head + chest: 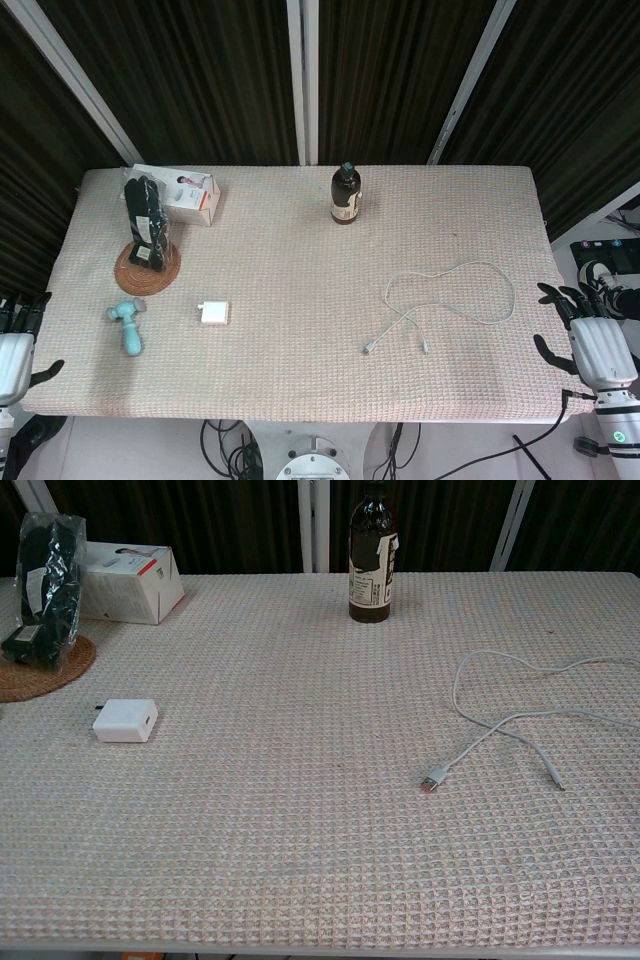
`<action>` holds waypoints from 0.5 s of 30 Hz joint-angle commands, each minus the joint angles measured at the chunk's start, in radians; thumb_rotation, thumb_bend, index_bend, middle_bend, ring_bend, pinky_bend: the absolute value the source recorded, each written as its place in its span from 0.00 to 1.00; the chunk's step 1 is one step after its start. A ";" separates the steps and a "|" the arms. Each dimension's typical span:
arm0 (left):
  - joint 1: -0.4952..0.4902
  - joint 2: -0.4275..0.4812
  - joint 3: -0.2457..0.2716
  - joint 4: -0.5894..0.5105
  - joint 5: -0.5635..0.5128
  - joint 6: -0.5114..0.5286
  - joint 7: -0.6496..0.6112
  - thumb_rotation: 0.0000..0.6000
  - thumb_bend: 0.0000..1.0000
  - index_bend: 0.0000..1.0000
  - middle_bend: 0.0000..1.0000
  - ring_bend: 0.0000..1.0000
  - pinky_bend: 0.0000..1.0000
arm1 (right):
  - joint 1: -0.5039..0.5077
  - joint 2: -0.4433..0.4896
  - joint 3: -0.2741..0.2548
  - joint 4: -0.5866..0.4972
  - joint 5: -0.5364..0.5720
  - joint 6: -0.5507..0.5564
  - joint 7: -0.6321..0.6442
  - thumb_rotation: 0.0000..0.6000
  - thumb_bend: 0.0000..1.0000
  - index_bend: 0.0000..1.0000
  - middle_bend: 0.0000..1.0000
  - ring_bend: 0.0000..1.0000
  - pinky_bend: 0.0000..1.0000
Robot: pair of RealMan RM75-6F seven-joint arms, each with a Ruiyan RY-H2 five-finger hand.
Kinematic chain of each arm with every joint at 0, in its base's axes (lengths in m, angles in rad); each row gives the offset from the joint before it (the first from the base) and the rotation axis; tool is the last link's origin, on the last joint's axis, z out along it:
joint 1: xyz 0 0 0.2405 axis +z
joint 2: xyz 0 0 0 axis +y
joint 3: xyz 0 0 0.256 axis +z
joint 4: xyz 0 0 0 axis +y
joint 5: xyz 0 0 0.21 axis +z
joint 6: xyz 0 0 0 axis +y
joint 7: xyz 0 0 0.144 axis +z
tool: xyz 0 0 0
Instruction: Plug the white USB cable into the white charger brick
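Bottle (371, 558) label print seems too small to read.

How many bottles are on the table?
1. The brown bottle stands upright near the table's far edge, about the middle, between the white box on the left and the white USB cable nearer on the right. No others show.

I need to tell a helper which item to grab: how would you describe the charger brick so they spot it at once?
On the woven tablecloth, look left of centre, just right of the teal handheld gadget. The charger brick lies flat there, alone: a small white square block.
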 commanded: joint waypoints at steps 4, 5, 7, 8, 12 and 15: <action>-0.001 0.000 -0.001 -0.005 0.000 -0.003 0.005 1.00 0.06 0.09 0.12 0.03 0.00 | 0.015 -0.001 -0.003 0.000 -0.011 -0.021 -0.003 1.00 0.28 0.12 0.28 0.13 0.06; 0.000 0.000 -0.001 -0.006 0.002 -0.002 0.005 1.00 0.06 0.09 0.12 0.03 0.00 | 0.019 0.000 -0.005 -0.001 -0.015 -0.027 -0.003 1.00 0.28 0.12 0.28 0.13 0.06; 0.001 -0.002 0.000 -0.009 0.006 0.002 0.004 1.00 0.06 0.09 0.12 0.03 0.00 | 0.035 0.004 -0.009 -0.009 -0.031 -0.048 -0.004 1.00 0.28 0.12 0.28 0.13 0.06; 0.002 -0.002 0.000 -0.010 0.008 0.004 0.004 1.00 0.06 0.09 0.12 0.03 0.00 | 0.046 0.007 -0.010 -0.017 -0.041 -0.062 -0.002 1.00 0.28 0.12 0.28 0.13 0.06; 0.003 -0.007 0.000 -0.016 0.016 0.010 0.001 1.00 0.06 0.09 0.12 0.03 0.00 | 0.128 0.024 -0.009 -0.066 -0.115 -0.148 -0.029 1.00 0.28 0.15 0.29 0.13 0.06; 0.004 -0.011 0.000 -0.017 0.027 0.018 -0.002 1.00 0.06 0.09 0.12 0.03 0.00 | 0.219 0.017 0.005 -0.105 -0.146 -0.262 -0.111 1.00 0.26 0.22 0.30 0.13 0.06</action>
